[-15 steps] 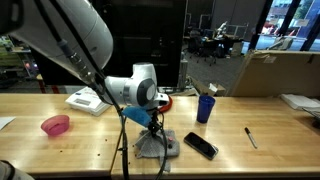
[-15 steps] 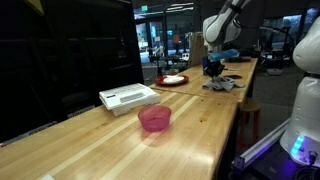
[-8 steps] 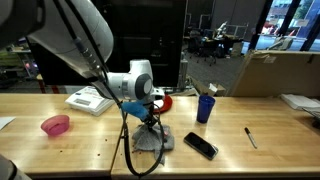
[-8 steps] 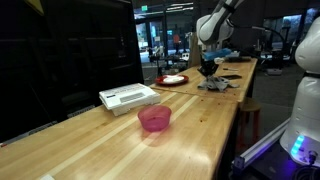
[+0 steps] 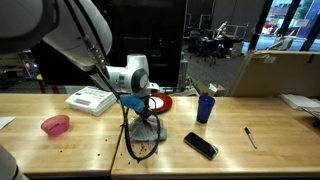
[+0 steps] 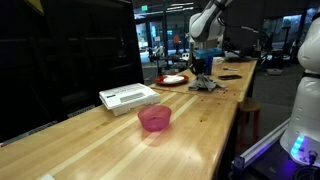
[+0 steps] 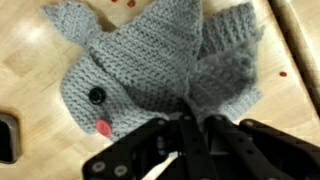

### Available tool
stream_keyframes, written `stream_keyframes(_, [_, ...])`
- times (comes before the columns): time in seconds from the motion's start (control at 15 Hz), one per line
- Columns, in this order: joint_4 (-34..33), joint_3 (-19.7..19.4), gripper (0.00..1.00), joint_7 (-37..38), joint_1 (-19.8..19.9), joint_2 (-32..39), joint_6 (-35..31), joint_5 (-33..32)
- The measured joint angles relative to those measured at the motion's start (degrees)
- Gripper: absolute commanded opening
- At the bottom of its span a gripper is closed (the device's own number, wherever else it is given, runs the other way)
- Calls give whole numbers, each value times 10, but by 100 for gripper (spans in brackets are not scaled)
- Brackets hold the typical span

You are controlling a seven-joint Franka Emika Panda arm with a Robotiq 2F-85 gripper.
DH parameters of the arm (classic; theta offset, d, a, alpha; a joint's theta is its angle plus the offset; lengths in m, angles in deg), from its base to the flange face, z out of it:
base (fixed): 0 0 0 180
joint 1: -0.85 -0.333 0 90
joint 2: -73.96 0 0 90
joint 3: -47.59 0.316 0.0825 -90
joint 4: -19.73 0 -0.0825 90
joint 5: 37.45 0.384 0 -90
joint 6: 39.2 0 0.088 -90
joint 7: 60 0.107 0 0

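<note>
- Pinching the gray knitted toy (image 7: 140, 60) with the gripper (image 7: 190, 112), the fingers squeezing tight together on a fold of wool at the toy's edge.
- Showing a black button eye (image 7: 96, 95) and a little pink bit (image 7: 102, 126) on the toy in the wrist view.
- Resting just under the gripper in an exterior view, on the wooden table (image 5: 90, 150).
- Lying just beside the toy: a black phone (image 5: 200, 145).
- Standing near, behind the phone: a blue cup (image 5: 205, 107).
- Lying farther along the table: a pen (image 5: 250, 137).
- Sitting well apart from the toy at the other end: a pink bowl (image 5: 56, 124) and a white box (image 5: 90, 100).
</note>
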Motion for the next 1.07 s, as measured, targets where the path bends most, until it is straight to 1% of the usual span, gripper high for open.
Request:
stream_keyframes(0.27, [-21, 6, 2, -5, -11, 14, 0, 5])
stream_keyframes(0.53, [-24, 5, 2, -3, -10, 18, 1, -3])
stream_keyframes(0.8, [-22, -4, 2, 10, -3, 7, 10, -47])
stream_keyframes(1.07, [-10, -11, 2, 30, 14, -35, 28, -94])
